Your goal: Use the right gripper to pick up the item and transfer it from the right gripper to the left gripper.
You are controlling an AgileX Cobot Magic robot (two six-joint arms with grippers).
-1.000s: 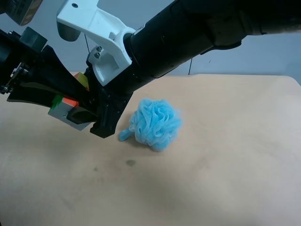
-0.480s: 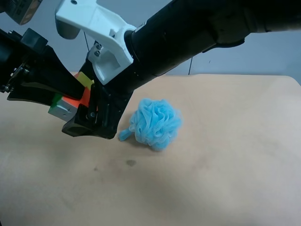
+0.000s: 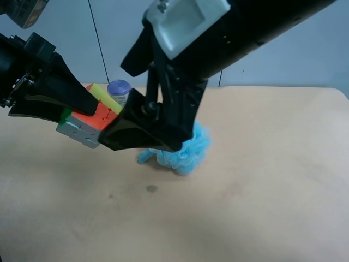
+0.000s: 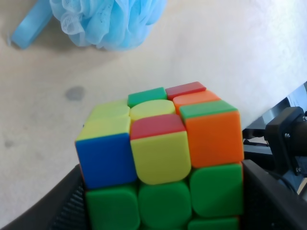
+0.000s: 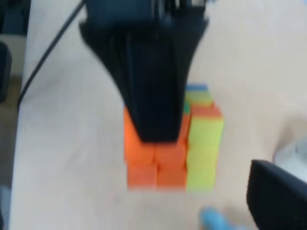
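The puzzle cube (image 3: 90,121) hangs above the table between the long wedge jaws of my left gripper (image 3: 82,117), at the exterior high view's left. In the left wrist view the cube (image 4: 158,143) sits tight between both jaws, showing green, yellow, orange, blue and red squares. My right gripper (image 3: 112,103), on the thick black arm with the white bracket, stands open just right of the cube, not touching it. In the right wrist view the cube (image 5: 172,153) lies under the left gripper's jaw, with one of my right fingers (image 5: 276,199) off to the side.
The blue mesh bath puff (image 3: 191,154) lies on the tan table (image 3: 262,191), partly hidden by the right arm, and shows in the left wrist view (image 4: 105,19). A white canister with a purple lid (image 3: 118,91) stands behind the cube.
My right gripper has let go of the cube, opened and swung up and away to the right. The cube stays in the left gripper. The canister has come into sight.
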